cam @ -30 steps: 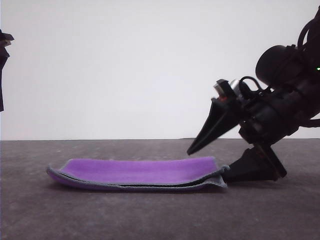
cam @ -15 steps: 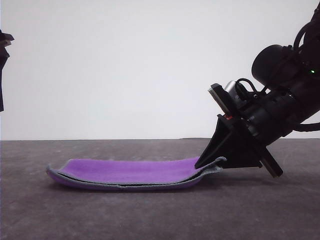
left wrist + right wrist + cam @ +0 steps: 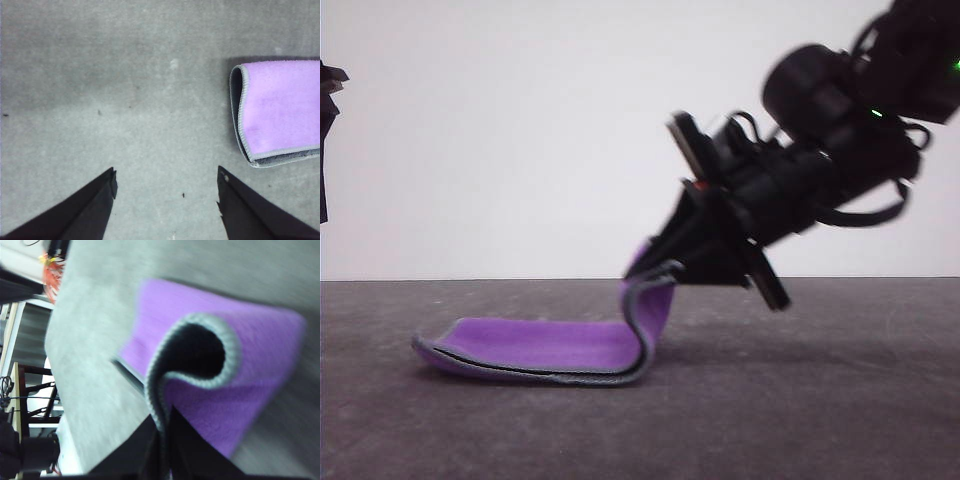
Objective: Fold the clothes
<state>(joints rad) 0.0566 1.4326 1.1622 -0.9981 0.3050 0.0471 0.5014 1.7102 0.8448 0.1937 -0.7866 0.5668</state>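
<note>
On desk, mid: purple cloth, right end lifted.
R gripper: pinching cloth edge.
L gripper: wide, holding nothing.

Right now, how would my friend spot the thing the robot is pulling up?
Look along the grey table to the black right pincer. It pinches the cloth, bright purple with light grey edging, one end lifted and curling, the rest lying flat.
</note>
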